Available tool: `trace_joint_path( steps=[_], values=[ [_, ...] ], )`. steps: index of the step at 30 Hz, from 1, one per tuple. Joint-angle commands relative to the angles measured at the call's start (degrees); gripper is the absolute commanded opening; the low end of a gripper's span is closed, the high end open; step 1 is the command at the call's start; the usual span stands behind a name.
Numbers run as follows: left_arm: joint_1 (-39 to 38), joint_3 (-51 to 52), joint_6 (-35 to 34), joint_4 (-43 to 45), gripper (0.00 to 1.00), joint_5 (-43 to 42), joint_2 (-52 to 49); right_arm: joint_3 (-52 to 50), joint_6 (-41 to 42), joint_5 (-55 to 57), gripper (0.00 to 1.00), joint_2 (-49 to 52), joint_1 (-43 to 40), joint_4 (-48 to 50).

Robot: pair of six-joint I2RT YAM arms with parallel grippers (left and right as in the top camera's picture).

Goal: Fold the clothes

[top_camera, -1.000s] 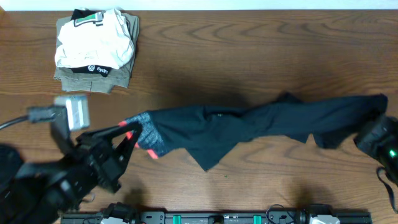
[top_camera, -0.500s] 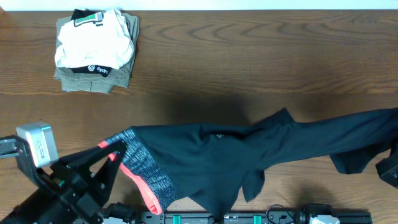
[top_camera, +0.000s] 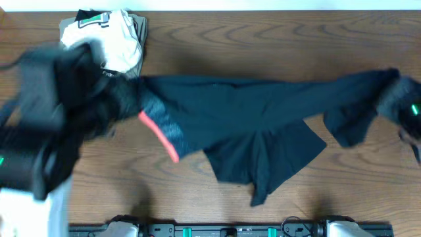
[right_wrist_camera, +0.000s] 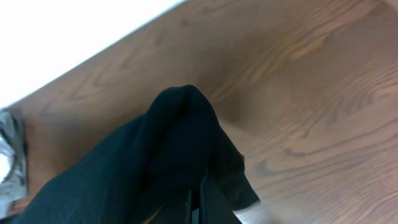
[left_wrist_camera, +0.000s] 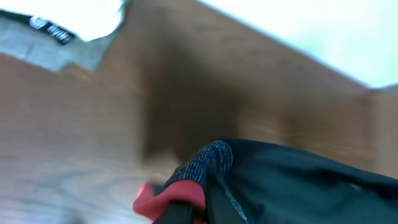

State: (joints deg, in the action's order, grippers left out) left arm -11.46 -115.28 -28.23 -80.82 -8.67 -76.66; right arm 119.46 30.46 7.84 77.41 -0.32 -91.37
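Near flap: one leg (top_camera: 263,164) of the pants (top_camera: 250,112) sags toward the near edge of the worktop (top_camera: 217,210) in a slack, creased lobe, neither flat nor aligned with the rest.
Main span: black, soft, matt cloth drawn left to right across the middle of the worktop, with long wrinkles running along its length.
Location: the pants are strung between the two claws. It cannot be told whether the span rests on the wood or hangs just above it.
Waistband (top_camera: 161,128): grey knit at the left end, its bright red lining turned outward in a diagonal strip.
Left claw (left_wrist_camera: 185,211): clamped on the waistband end. It is blurred from overhead, but the wrist view shows red and grey cloth bunched at the finger.
Right claw (right_wrist_camera: 198,200): pinched tight on the leg end, with black cloth mounded over the fingers.
Reason for hold: the opposite ends are gripped and held apart, judged as pulling the garment out to full length and smoothing it before any fold.
Fold status: none made; the loose leg needs laying over its partner first.
Far item: a folded stack (top_camera: 122,46), white over khaki, sits at the far left, partly hidden by the left arm, with the waist end just beside it.
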Motion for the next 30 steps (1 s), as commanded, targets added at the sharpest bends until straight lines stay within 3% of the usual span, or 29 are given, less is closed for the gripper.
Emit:
trace_joint_path(
  steps=[1,17,23,25,26,27,28,29,30],
  values=[
    [0.04,0.42,1.25,0.39,0.06,8.0,-6.16,0.31,-0.2,-0.11,0.01,5.25,-0.46,1.86],
    [3.48,0.42,4.87,22.45,0.08,10.88,-34.49,0.26,0.79,0.68,0.01,30.95,0.85,19.06],
    [3.48,0.42,5.27,32.17,0.16,10.93,-41.62,0.26,0.79,5.79,0.1,38.47,1.46,22.47],
    [3.48,0.42,5.27,34.67,0.17,10.93,-43.56,0.26,0.74,8.37,0.18,40.0,1.46,22.71],
    [3.48,0.42,5.27,35.54,0.22,10.95,-44.35,0.26,0.72,9.99,0.23,40.57,1.46,22.6],
    [3.52,0.42,5.29,36.17,0.29,10.95,-44.92,0.26,0.31,11.08,0.4,40.74,1.46,22.36],
    [3.54,0.42,5.29,36.37,0.52,10.95,-45.42,0.26,-0.59,11.76,0.86,40.76,1.46,22.1],
    [3.54,0.42,5.29,36.26,0.79,10.95,-45.55,0.26,-1.44,11.89,0.99,40.76,1.46,21.92],
    [3.54,0.42,5.29,36.04,0.88,10.93,-45.62,0.28,-2.38,11.87,0.99,40.52,1.46,21.64]
  ],
)
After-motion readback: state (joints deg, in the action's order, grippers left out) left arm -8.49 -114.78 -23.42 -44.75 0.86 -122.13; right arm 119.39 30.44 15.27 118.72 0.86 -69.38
